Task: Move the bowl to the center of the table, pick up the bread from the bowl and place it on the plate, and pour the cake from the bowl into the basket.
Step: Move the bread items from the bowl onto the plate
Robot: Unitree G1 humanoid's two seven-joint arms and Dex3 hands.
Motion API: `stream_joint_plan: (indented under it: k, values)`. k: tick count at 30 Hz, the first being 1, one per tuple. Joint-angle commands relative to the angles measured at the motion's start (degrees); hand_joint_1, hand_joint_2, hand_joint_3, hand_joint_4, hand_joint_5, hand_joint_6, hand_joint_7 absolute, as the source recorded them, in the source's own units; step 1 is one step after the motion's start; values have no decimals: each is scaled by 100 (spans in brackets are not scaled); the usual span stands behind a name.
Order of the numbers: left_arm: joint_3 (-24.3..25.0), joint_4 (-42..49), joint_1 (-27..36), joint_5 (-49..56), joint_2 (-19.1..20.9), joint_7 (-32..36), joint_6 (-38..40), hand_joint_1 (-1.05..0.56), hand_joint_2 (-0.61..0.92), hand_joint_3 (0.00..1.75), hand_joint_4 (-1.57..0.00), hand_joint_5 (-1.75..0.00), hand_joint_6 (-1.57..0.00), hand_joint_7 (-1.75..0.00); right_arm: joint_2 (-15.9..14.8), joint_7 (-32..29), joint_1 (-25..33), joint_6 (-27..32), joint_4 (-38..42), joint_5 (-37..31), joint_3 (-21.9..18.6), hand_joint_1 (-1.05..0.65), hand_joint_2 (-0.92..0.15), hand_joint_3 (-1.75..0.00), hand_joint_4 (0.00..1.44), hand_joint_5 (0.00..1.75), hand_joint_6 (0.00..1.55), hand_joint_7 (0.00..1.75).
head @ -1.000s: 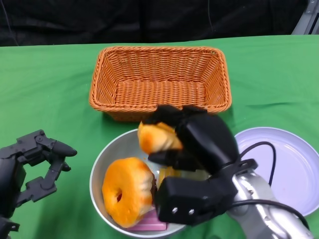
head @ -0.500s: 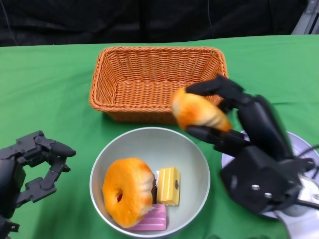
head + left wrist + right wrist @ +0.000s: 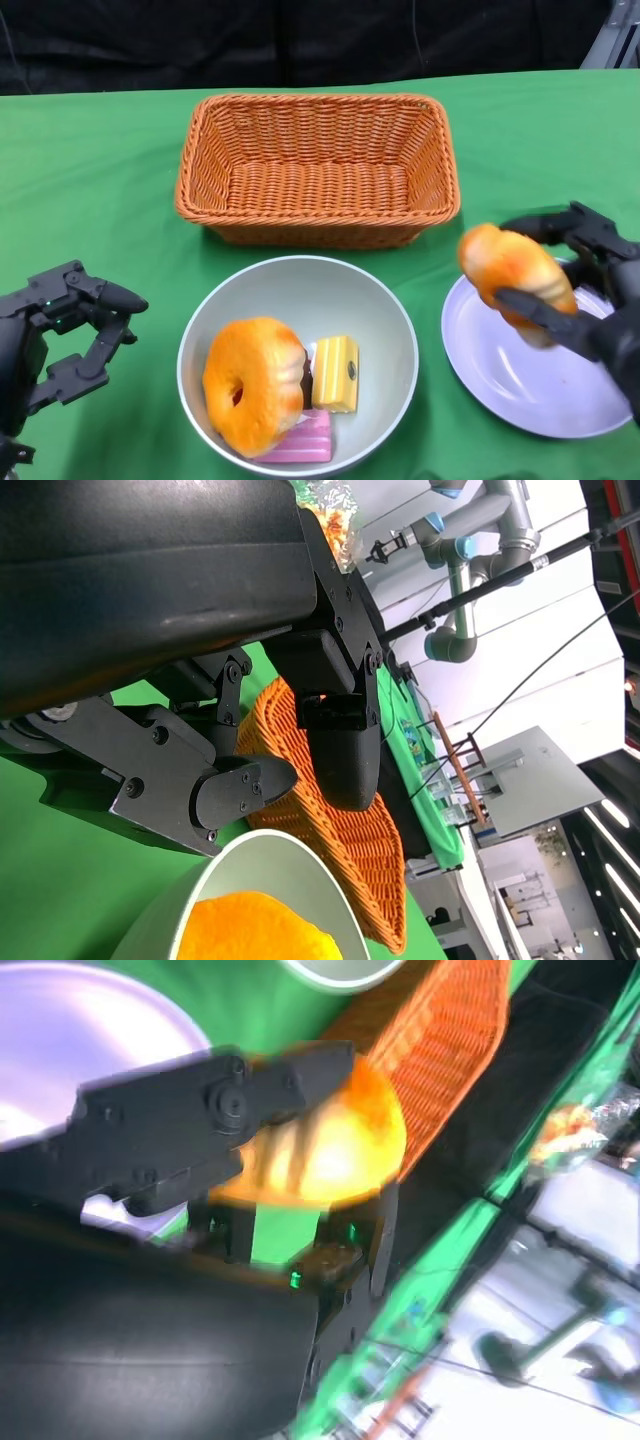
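- Between the right hand's (image 3: 590,290) fingers (image 3: 545,312), a golden bread roll (image 3: 515,275) hangs over the far-left rim of the white plate (image 3: 520,385), clear of its surface; the fingers are wrapped around the roll above and below.
- From the right wrist, the same roll (image 3: 335,1150) sits clamped between black fingers (image 3: 200,1110), with the plate (image 3: 90,1020) behind them and the basket (image 3: 450,1050) beyond the fingertips.
- Left of those fingers stands the grey bowl (image 3: 385,320) on the green bench (image 3: 90,170), holding a large orange doughnut-shaped bun (image 3: 255,380), a yellow cake block (image 3: 335,373) and a pink cake slice (image 3: 300,445).
- Beyond the bowl and just apart from it, the orange wicker basket (image 3: 318,170) stands with nothing inside.
- At the bench's near-left edge, the left hand (image 3: 55,335) hovers with fingers (image 3: 110,298) slightly apart and nothing in them, well apart from the bowl.
- Past the left fingers (image 3: 240,785) in the left wrist view, the bowl's rim (image 3: 270,855) and the basket (image 3: 340,830) lie close by.
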Motion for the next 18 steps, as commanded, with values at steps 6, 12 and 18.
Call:
stream_joint_plan:
  k: [6, 12, 18]
  values:
    - [35, 74, -66, -102, 149, -33, 49, -1, 69, 77, -78, -140, -88, -98, -429, 778, -101, 1907, 70, 777, -431, -17, -92, -19, 70, 118, 70, 78]
    - [35, 116, -78, -65, 146, -5, 15, 0, 70, 76, -78, -140, -87, -99, -438, 834, -466, 2943, 300, 1233, -619, -18, -92, -19, 68, 123, 72, 79]
    - [38, 108, -64, -87, 137, -15, 30, 1, 70, 77, -77, -140, -87, -99, -465, 726, -624, 3102, 513, 1354, -646, -18, -92, -22, 65, 126, 68, 78]
